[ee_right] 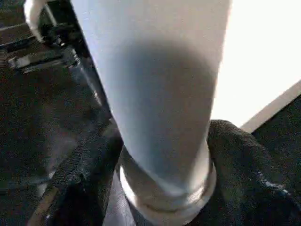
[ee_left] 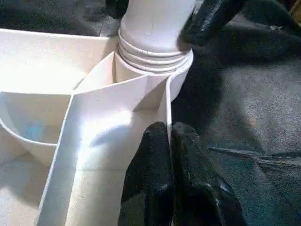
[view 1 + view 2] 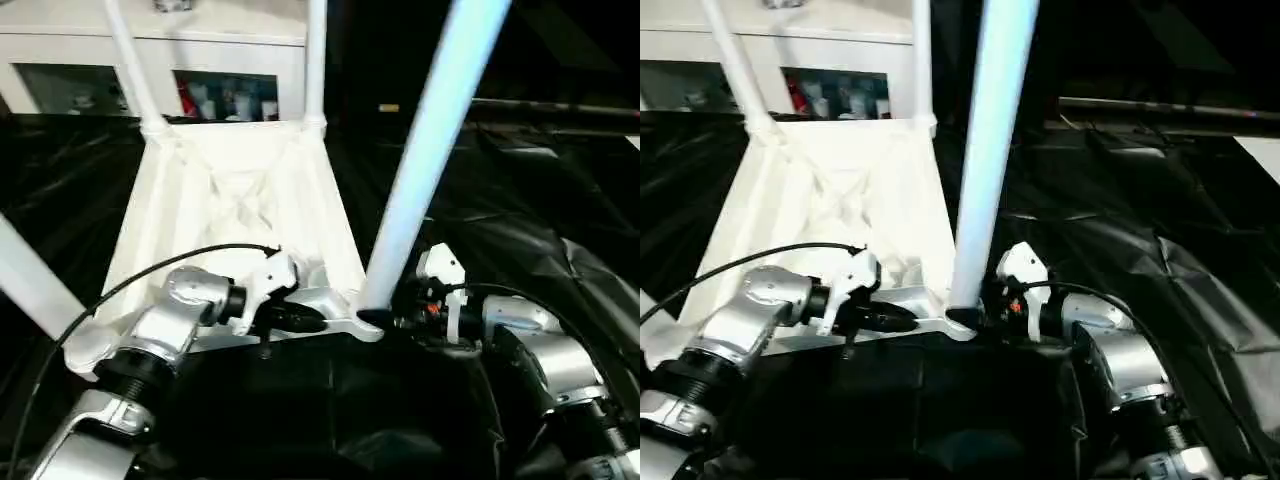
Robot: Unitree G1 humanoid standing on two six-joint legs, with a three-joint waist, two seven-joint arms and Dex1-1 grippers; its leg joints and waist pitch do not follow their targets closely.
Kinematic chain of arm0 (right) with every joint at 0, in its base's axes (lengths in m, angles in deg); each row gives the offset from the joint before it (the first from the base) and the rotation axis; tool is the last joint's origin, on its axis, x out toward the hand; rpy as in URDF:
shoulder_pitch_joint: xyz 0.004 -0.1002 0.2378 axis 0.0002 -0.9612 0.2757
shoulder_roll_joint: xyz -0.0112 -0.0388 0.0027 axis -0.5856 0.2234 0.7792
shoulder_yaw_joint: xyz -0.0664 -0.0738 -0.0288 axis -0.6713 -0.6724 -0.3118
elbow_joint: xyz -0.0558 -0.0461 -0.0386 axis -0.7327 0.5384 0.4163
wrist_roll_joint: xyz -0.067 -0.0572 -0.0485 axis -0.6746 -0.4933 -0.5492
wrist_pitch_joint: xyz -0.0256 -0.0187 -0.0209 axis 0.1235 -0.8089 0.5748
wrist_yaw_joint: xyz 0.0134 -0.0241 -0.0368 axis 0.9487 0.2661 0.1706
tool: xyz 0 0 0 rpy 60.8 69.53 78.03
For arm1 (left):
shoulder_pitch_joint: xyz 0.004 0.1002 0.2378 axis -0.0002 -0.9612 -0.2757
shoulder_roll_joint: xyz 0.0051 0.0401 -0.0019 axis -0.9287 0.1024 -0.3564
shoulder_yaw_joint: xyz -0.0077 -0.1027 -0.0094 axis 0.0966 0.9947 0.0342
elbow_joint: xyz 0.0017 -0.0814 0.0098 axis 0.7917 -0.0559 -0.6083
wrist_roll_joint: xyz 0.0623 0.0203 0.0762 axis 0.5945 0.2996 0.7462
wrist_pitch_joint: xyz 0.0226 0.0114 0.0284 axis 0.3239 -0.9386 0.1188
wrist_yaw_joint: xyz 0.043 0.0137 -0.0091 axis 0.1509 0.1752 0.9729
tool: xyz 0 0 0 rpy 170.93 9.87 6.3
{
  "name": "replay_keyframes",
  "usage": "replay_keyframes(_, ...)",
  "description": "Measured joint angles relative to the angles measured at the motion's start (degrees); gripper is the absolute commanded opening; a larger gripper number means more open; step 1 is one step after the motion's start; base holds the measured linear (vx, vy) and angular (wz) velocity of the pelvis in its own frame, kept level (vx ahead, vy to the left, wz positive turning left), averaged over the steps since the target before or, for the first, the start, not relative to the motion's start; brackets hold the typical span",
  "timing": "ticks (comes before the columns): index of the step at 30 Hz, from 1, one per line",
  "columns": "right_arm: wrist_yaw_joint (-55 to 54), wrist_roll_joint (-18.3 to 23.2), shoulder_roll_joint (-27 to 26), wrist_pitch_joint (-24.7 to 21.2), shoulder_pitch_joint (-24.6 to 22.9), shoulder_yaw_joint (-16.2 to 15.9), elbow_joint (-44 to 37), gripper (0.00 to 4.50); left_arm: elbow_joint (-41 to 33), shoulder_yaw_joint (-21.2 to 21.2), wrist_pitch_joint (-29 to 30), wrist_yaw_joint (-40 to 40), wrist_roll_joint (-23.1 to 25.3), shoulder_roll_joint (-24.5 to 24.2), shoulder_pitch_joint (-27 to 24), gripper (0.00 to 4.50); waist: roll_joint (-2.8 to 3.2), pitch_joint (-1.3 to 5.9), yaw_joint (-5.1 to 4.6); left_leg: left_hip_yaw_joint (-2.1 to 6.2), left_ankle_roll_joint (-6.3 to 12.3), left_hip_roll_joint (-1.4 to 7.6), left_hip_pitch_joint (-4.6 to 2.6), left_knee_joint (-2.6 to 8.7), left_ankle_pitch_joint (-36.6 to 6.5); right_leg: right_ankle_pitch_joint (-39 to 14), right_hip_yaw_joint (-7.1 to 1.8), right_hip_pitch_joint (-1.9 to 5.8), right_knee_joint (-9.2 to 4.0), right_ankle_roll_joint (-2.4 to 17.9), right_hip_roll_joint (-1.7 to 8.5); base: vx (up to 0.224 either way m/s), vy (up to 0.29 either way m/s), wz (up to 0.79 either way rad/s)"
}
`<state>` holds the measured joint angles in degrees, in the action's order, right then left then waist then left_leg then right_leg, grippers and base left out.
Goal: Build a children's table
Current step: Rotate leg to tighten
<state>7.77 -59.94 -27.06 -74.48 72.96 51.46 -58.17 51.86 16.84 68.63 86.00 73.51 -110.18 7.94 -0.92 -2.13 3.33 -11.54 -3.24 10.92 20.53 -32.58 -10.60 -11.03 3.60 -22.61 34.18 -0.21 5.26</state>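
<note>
Both grippers work at the near right corner of the upturned top, on the black-covered table.

Left gripper (image 2: 169, 141) has its fingers pressed together, tips on a rib of the top (image 3: 235, 200) just short of that corner's socket. Right gripper (image 1: 162, 165) has its fingers apart, one on each side of the foot of the leg (image 3: 430, 150) standing in the socket; a grip cannot be told. Two more legs (image 3: 316, 60) rise from the far corners, and a fourth (image 3: 30, 280) from the near left.

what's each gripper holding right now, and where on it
Left gripper: shut on the tabletop's rim beside the corner socket. Right gripper: fingers around the leg base.
</note>
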Motion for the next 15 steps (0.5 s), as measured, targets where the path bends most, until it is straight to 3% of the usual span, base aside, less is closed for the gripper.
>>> replay_keyframes(7, 1.0, 0.3, -0.2, 0.3, 0.5, 0.0, 0.2, 2.25, -1.1, 0.3, 0.2, 0.8, -0.3, -0.6, -0.5, 0.00, -0.08, -0.05, -0.09, 0.00, 0.01, 0.02, 0.26, -0.15, 0.0, 0.0, -0.02, -0.29, 0.20, 0.0, -0.01, 0.000, 0.000, 0.00)
replay_keyframes(15, 1.0, 0.5, -0.7, 0.5, -0.1, 0.2, 0.0, 2.14, -1.7, 0.3, 0.4, 0.7, -0.5, -0.9, -1.0, 0.00, -0.10, -0.06, -0.14, 0.01, 0.00, 0.04, 0.28, -0.27, 0.0, 0.0, -0.03, -0.29, 0.27, 0.0, -0.01, 0.000, 0.000, 0.00)
